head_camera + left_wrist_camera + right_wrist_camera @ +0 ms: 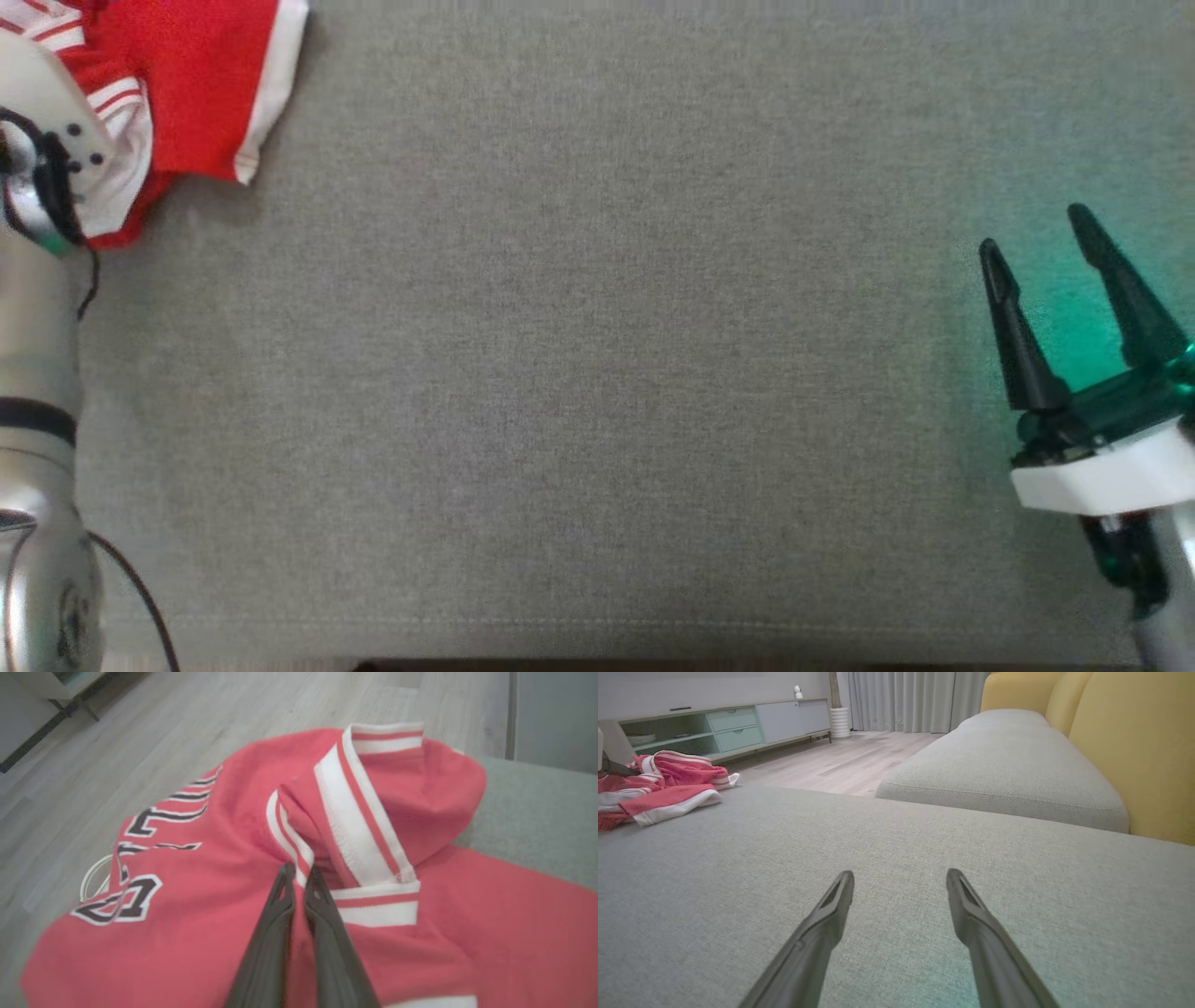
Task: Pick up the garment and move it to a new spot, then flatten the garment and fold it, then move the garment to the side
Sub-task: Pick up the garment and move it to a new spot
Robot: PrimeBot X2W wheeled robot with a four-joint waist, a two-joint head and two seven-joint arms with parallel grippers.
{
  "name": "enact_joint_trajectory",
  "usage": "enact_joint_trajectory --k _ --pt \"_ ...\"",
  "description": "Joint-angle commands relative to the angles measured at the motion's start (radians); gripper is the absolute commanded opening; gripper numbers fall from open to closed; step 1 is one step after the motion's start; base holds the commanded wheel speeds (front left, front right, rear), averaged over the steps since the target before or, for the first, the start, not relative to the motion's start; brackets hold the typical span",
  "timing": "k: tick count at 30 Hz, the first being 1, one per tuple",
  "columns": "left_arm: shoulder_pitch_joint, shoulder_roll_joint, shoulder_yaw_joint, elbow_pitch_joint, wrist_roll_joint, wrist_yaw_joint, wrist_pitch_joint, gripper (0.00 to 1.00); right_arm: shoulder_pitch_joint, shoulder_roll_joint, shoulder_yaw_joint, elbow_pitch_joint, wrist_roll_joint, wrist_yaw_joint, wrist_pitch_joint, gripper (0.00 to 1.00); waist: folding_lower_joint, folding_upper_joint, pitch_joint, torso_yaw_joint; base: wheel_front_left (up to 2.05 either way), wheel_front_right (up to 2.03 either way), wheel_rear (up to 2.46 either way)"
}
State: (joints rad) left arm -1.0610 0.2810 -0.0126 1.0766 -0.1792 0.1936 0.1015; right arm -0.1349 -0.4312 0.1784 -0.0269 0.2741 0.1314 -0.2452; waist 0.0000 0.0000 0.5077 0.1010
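Garment (201, 84) crumpled at far left corner of sofa (597, 373). Left gripper (299, 873) clenched on garment fold beside striped trim (359, 826). Right gripper (1034, 231) released, fingers apart, over sofa at near right.

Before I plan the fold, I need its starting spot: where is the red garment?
In the head view the red garment lies bunched at the far left corner of the grey cushion; the left gripper is closed on a fold of it.

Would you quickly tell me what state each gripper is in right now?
Left gripper: closed on the red garment.
Right gripper: open, holding nothing.
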Motion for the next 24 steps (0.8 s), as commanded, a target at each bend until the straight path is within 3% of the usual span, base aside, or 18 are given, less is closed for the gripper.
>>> enact_joint_trajectory --k 1,6,13,20,24 --pt "-0.036 0.080 0.023 -0.028 -0.002 -0.003 -0.017 0.00 0.024 -0.002 0.014 -0.019 0.011 -0.001 -0.002 1.00 0.0000 0.0000 -0.044 -0.001 0.00 0.00 0.00" --pt "-0.069 0.122 0.005 -0.057 0.009 -0.031 -0.061 0.00 0.038 0.045 0.031 0.024 0.017 -0.001 -0.008 1.00 0.0000 0.0000 -0.150 -0.003 0.00 0.00 0.00" --pt "-0.113 0.145 -0.037 -0.149 0.018 -0.104 -0.051 0.00 0.089 0.114 0.037 0.075 0.021 -0.001 -0.015 1.00 0.0000 0.0000 -0.284 0.001 0.00 0.00 0.00" --pt "-0.095 0.087 -0.063 -0.379 -0.053 -0.222 0.041 0.00 0.143 0.174 0.000 0.072 0.015 -0.001 -0.016 1.00 0.0000 0.0000 -0.373 -0.012 0.00 0.00 0.00" --pt "-0.016 0.022 -0.090 -0.546 -0.106 -0.259 0.126 0.00 0.170 0.196 -0.013 0.062 0.011 -0.001 -0.016 1.00 0.0000 0.0000 -0.408 -0.033 0.00 0.00 0.00"
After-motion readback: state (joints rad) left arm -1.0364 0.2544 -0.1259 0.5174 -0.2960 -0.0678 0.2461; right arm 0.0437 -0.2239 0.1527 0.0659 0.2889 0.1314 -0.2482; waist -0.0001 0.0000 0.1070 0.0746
